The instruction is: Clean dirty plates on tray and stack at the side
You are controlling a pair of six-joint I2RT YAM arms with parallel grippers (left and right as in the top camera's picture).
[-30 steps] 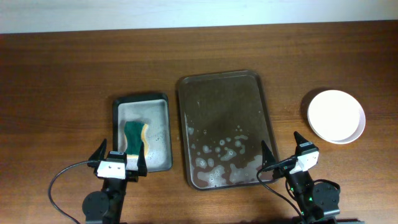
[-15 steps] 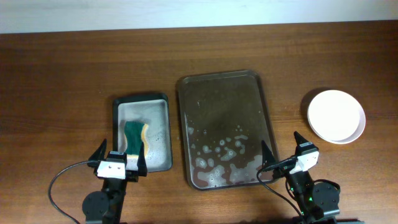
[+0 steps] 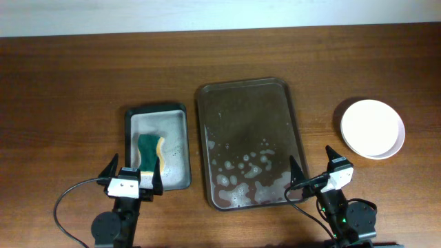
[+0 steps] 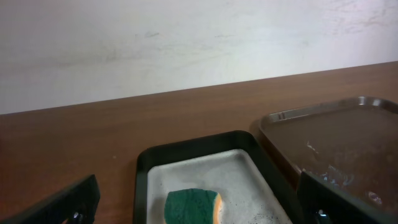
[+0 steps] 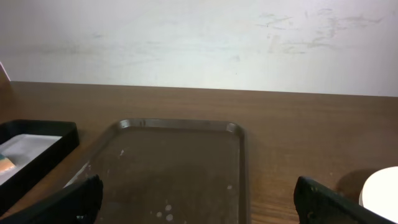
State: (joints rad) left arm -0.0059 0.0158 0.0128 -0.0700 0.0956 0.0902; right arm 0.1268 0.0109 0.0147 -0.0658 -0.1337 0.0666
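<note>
The dark brown tray point(image 3: 245, 96) lies at the table's middle with soapy foam on its near half and no plates on it; it also shows in the left wrist view point(image 4: 348, 121) and the right wrist view point(image 5: 180, 162). White plates point(image 3: 373, 128) sit stacked on the table to the right, with an edge in the right wrist view point(image 5: 382, 190). My left gripper point(image 3: 131, 176) is open and empty at the near edge, just short of the grey metal tray. My right gripper point(image 3: 315, 167) is open and empty at the near edge, by the brown tray's near right corner.
A smaller grey metal tray with black rim point(image 3: 134, 114) lies left of the brown tray and holds a green and yellow sponge point(image 3: 150, 152), which also shows in the left wrist view point(image 4: 193, 207). A pale wall runs along the table's far edge.
</note>
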